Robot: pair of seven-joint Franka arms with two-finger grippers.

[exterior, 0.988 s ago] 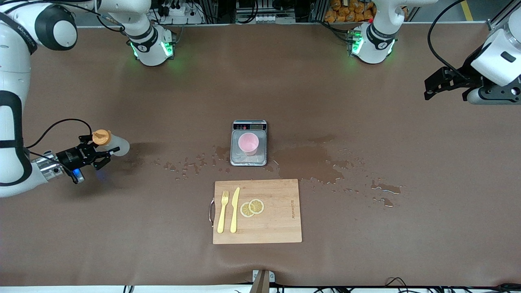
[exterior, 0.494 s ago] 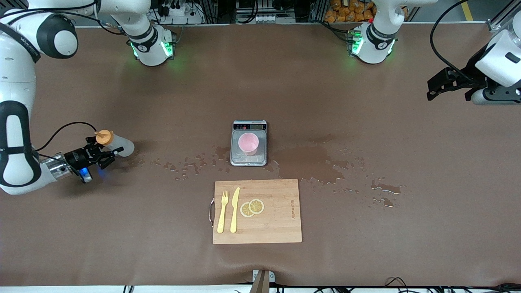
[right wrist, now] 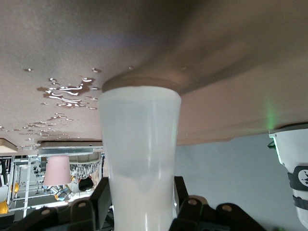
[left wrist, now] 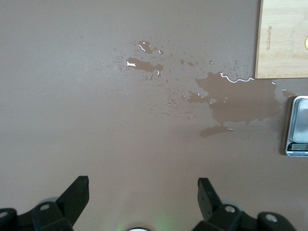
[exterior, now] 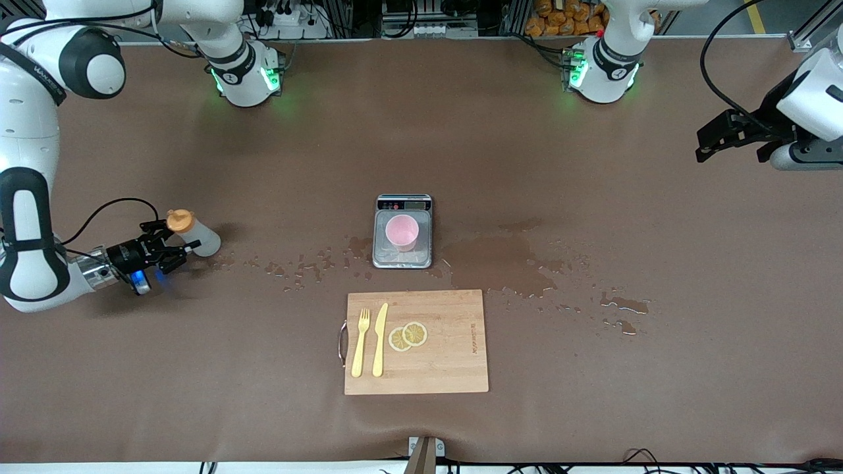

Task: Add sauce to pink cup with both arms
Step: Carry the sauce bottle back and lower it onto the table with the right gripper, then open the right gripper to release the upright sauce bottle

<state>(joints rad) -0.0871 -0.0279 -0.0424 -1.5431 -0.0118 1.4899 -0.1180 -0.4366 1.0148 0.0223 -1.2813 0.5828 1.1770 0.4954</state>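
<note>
Sauce bottle [exterior: 193, 232] is over at the right arm's end of the bench [exterior: 593, 395], and the right gripper [exterior: 160, 248] has let go of it, fingers still around the body. It looks tilted, with the orange nozzle cap [exterior: 179, 219] up top and the whitish body angled toward the middle of the bench. From the right wrist view you can see the bottle [right wrist: 139, 159] sitting between the two black fingers [right wrist: 98, 202], and there's white sauce pooled in the part nearest the gripper. Can't honestly tell whether its base is touching the bench or just off it.

Pink cup [exterior: 402, 231] is standing upright on the silver scale [exterior: 402, 232], pretty much dead centre of the bench and well apart from the bottle. You can even catch it small in the right wrist view [right wrist: 57, 170].

Left gripper [exterior: 714, 136] is up in the air over the left arm's end of the bench, fingers spread wide with nothing between them, just waiting. The left wrist view shows both fingertips [left wrist: 77, 190] far apart.

Other stuff: a wooden cutting board [exterior: 448, 368] sits just nearer the front camera than the scale, with a yellow fork [exterior: 359, 342] and yellow knife [exterior: 379, 339] lying side by side on it, plus two lemon slices [exterior: 407, 336] overlapping next to the knife. Also there's a big wet patch [exterior: 504, 258] on the bench beside the scale, toward the left arm's end, and a trail of smaller droplets [exterior: 299, 266] running from the scale toward the bottle.
</note>
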